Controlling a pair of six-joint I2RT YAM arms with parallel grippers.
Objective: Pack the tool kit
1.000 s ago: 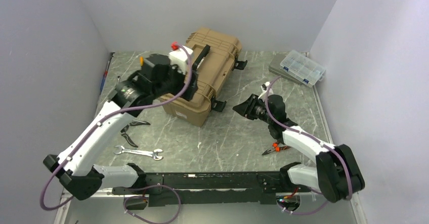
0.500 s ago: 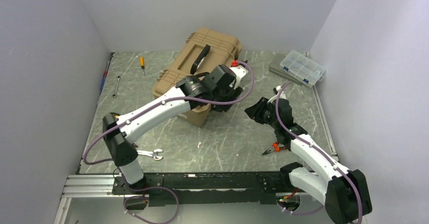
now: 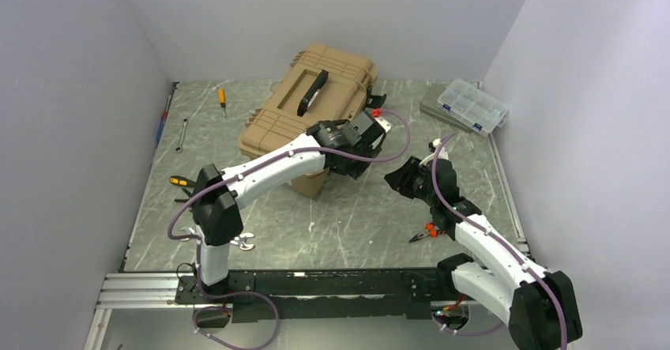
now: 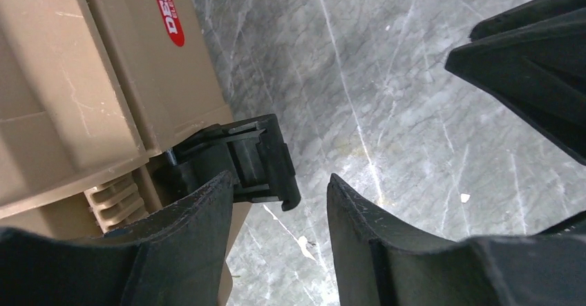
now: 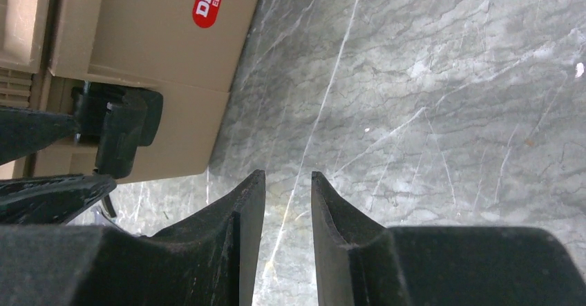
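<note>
The tan tool kit [image 3: 294, 117] lies shut at the back of the table, its black lid handle [image 3: 312, 91] on top. My left gripper [image 3: 362, 151] reaches across to the box's right front side. In the left wrist view its jaws [image 4: 280, 190] stand open, with the tip of a swung-out black latch [image 4: 259, 159] between them, close to the left finger [image 4: 186, 237]. The red label [image 4: 166, 7] shows above. My right gripper [image 3: 399, 178] hovers just to the right over bare table, its jaws [image 5: 283, 176] a narrow gap apart with nothing between them.
A clear organiser case [image 3: 472, 105] sits at the back right. Orange-handled pliers [image 3: 427, 233] lie beside the right arm. A wrench [image 3: 239, 242], a yellow-handled tool [image 3: 180, 182], a small spanner [image 3: 182, 134] and an orange screwdriver [image 3: 222, 99] lie on the left.
My left arm has swung from above the middle of the toolbox's lid across to its right front latch, its jaws narrowing. The right gripper has shifted slightly right and nearer.
</note>
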